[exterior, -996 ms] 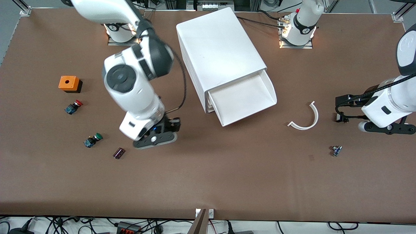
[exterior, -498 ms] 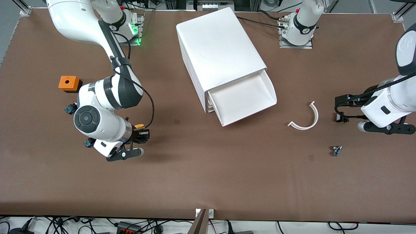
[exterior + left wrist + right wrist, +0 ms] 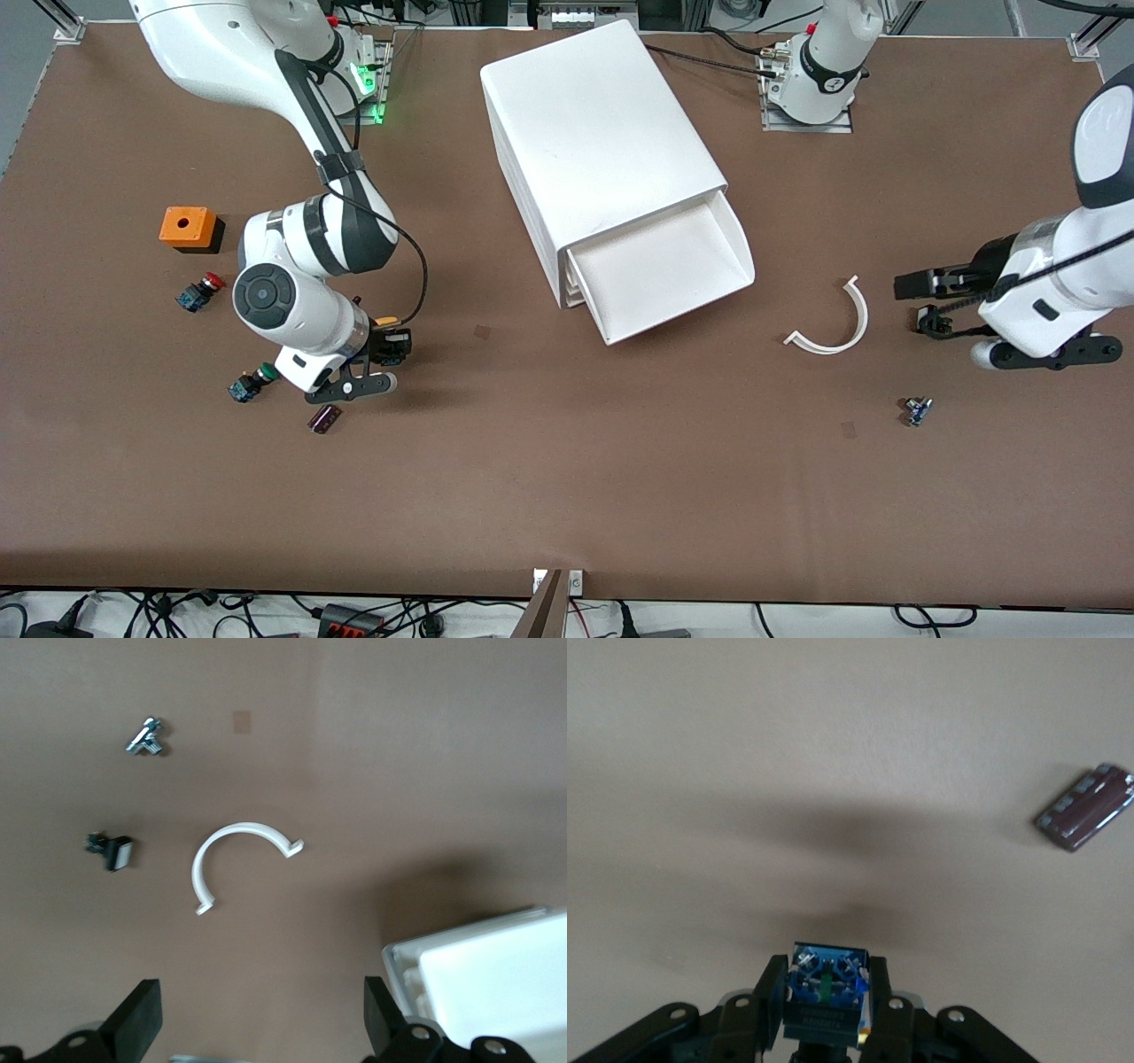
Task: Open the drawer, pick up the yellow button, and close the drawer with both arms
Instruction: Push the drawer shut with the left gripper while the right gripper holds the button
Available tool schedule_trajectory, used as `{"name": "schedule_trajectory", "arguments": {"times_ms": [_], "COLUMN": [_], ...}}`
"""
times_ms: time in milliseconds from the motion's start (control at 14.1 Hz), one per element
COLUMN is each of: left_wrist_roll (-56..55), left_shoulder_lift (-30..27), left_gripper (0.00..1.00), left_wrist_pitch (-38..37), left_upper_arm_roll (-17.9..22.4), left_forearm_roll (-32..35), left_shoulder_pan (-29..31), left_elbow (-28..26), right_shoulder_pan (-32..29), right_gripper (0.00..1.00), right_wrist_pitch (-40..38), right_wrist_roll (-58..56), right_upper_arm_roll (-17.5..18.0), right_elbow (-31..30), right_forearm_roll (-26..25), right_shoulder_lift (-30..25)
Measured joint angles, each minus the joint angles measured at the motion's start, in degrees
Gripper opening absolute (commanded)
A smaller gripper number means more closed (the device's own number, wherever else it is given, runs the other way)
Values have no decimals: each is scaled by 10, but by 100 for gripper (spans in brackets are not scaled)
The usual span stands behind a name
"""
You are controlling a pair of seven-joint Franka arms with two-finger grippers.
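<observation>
The drawer point(image 3: 660, 266), the highest one of the white cabinet point(image 3: 602, 133), is pulled open and looks empty. My right gripper point(image 3: 390, 341) is shut on the button point(image 3: 384, 320). It holds the button above the table, between the green-capped button point(image 3: 252, 381) and the cabinet. In the right wrist view the button's dark blue body point(image 3: 826, 988) sits between the fingers point(image 3: 766, 992). My left gripper point(image 3: 921, 306) is open and empty over the table, beside a white curved strip point(image 3: 833, 323). Its fingers point(image 3: 133, 1023) stand wide apart, and the drawer's corner point(image 3: 496, 983) shows in that view.
A red-capped button point(image 3: 202, 291), an orange box point(image 3: 188, 228) and a dark brown component point(image 3: 325, 418) lie toward the right arm's end. A small metal part point(image 3: 917, 410) lies near the left gripper. The left wrist view shows the strip point(image 3: 232, 855) and a small black part point(image 3: 113, 850).
My right arm swung away from the drawer toward its own end of the table, carrying the button, then shifted slightly back. My left gripper moved a little toward the curved strip.
</observation>
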Motion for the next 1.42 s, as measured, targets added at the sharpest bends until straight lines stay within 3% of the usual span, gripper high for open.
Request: {"name": "schedule_trajectory", "arguments": {"times_ms": [427, 854, 925, 996, 1423], "left_wrist_roll": [-120, -243, -264, -280, -357], "left_shoulder_lift": [19, 20, 20, 20, -21], "left_gripper": [100, 100, 100, 100, 100], "left_wrist_pitch": [208, 337, 351, 360, 367], "left_upper_arm_roll": [-20, -22, -23, -23, -49], "left_forearm_roll": [-5, -5, -5, -5, -5], "left_shoulder_pan": [-61, -126, -138, -150, -183], "left_elbow": [-132, -230, -240, -249, -315], "right_shoulder_pan": [13, 21, 21, 21, 20], "right_gripper": [0, 3, 41, 99, 100], "right_wrist_pitch": [61, 72, 72, 73, 53], "right_wrist_roll": [-5, -53, -53, -53, -52], "right_upper_arm_roll": [6, 6, 6, 6, 3], "right_elbow": [-57, -62, -62, -62, -35], "right_forearm_roll": [0, 0, 0, 0, 0], "right_shoulder_lift": [-3, 21, 26, 30, 27]}}
